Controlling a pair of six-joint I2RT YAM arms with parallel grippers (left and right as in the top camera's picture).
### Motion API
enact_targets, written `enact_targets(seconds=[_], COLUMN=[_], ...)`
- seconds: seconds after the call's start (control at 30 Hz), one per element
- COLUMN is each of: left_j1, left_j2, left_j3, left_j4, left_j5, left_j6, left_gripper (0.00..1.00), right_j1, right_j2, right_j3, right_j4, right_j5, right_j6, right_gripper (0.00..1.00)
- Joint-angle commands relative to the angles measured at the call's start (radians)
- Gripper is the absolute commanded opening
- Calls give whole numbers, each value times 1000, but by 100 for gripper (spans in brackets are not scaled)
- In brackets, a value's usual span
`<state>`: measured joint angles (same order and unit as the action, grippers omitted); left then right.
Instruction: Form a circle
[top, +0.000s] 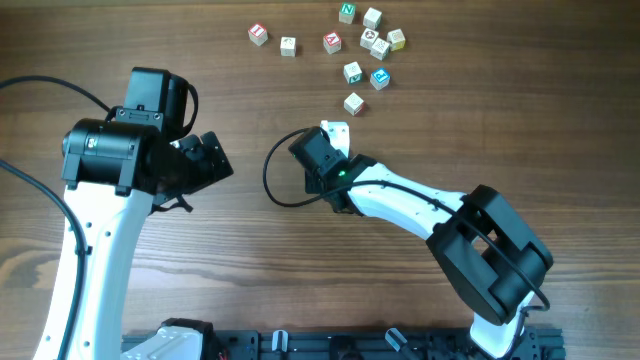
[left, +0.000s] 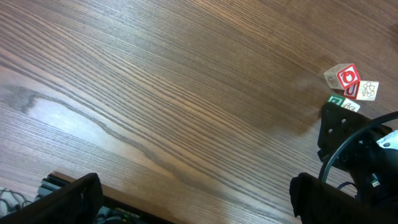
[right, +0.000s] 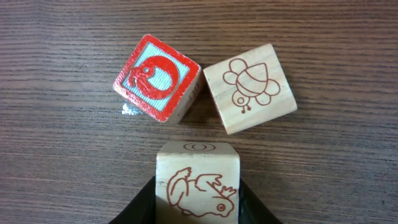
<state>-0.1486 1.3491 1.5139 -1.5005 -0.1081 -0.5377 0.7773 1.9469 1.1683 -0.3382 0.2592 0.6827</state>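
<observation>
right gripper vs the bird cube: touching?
Touching. The right wrist view shows the right gripper with its dark fingers flush against the left and right sides of the bird cube, with no gap on either side.

light: bright, even, from above | shadows: faint, soft | focus: sharp

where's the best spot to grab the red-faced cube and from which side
Probably from above: pinch the red-faced cube on its two opposite flat sides not facing the bee cube, jaws turned to its skewed pose; that neighbour crowds its right side.
</observation>
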Motion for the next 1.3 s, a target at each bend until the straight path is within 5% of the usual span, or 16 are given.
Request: enact_targets(seconds=[0.0,0.6,1.03,1.27], left_j1=[0,0,0,0], left_j2=[-6,-6,-6,-6], left_j3=[3,3,3,3], left_j4=[0,0,0,0], left_j5=[-17,-17,-17,-17], left_j6=[-17,-17,-17,-17], left_gripper=[100,100,100,100], right_j1=[-5,-13,-17,-8], right_j2=[27,42,18,-142], right_j3=[17,17,21,31], right_j4=[5,10,-3,-69], right_j5=[11,11,3,7], right_j6=[-9,-1,-2,37], right_gripper=[24,27,59,81])
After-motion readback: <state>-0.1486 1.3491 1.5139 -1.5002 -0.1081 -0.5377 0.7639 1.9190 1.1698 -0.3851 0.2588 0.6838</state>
